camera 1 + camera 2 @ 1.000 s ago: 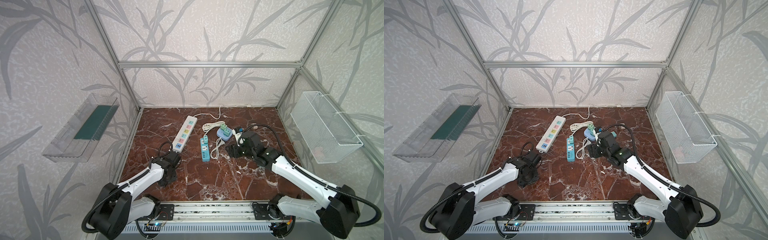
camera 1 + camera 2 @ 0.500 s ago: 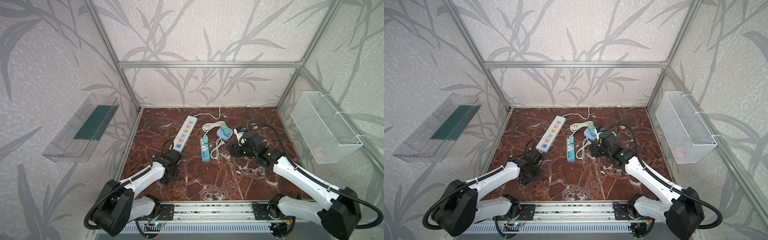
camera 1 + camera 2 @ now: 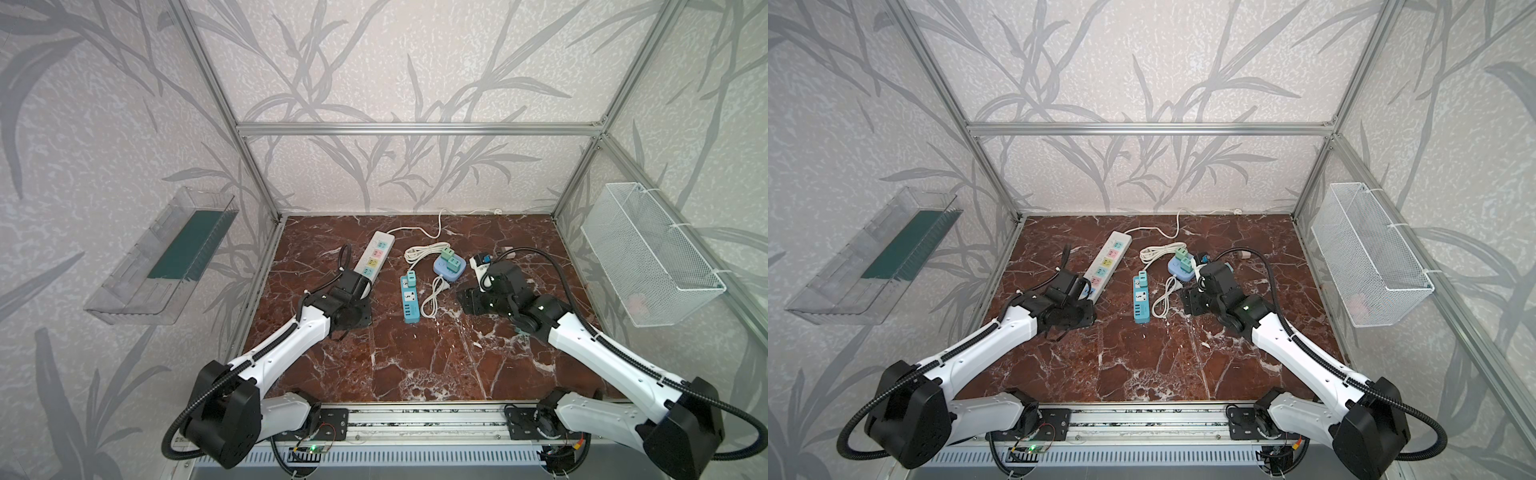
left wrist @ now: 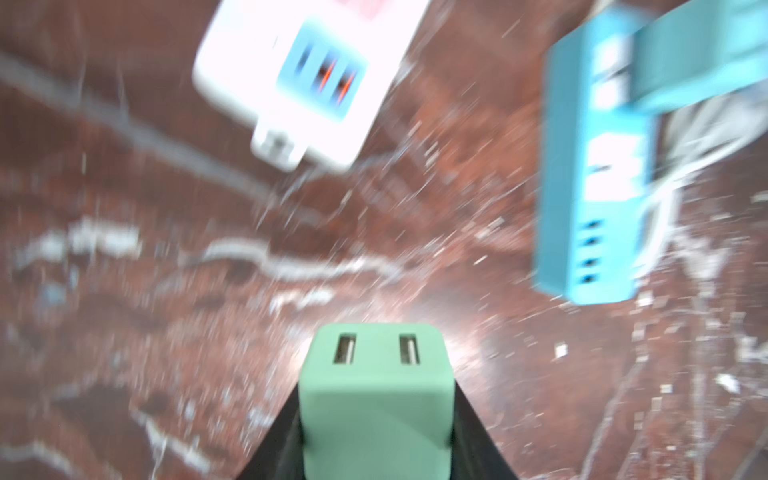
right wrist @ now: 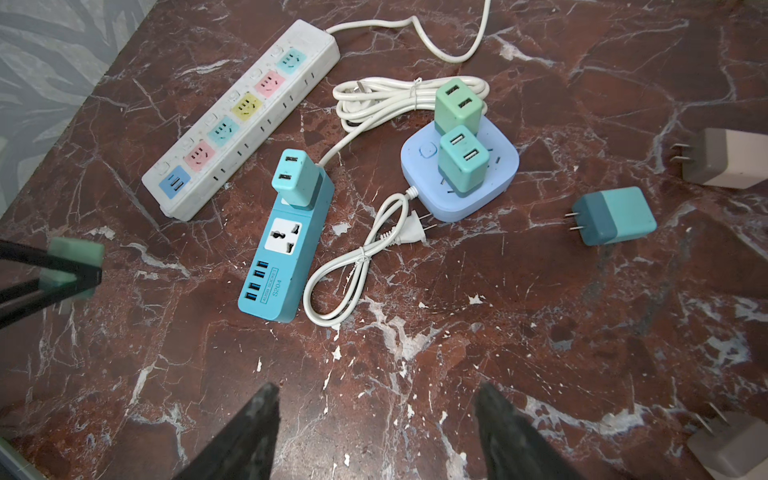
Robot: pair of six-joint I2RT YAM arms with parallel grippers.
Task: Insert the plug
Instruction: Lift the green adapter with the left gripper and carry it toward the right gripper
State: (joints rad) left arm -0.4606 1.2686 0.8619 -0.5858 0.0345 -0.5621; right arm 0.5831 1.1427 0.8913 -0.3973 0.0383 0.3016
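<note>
The green plug [image 4: 376, 403] sat clamped in the left claw [image 4: 377, 384], its two USB ports facing outward and the black fingers [image 4: 469, 440] pressed against both flanks. The jaws were closed as far as the plug's body allowed. In both top views the claw and its load were left of the blue power strip [image 3: 409, 309], about level with that strip's nearer end, with only bare marble floor [image 5: 457, 332] between them.

The white power strip [image 5: 241, 120] also lay left of the blue strip, slanting away toward the back wall, and its nearer end came close to the held plug. On the blue strip, the far socket was taken by a teal charger [image 5: 295, 178], while the universal socket in the middle stood free. A white cord [image 5: 353, 266] looped just right of the blue strip, its two-pin end lying loose. Beyond the cord, a lavender hub [image 5: 500, 166] carried a pale green charger [image 5: 459, 106] and a second teal charger [image 5: 463, 164].

The right claw [image 5: 378, 415] hung right of the blue strip, past the cord, with its jaws spread wide and nothing between them. A loose two-tone charger [image 5: 613, 216] lay on its side farther right.
</note>
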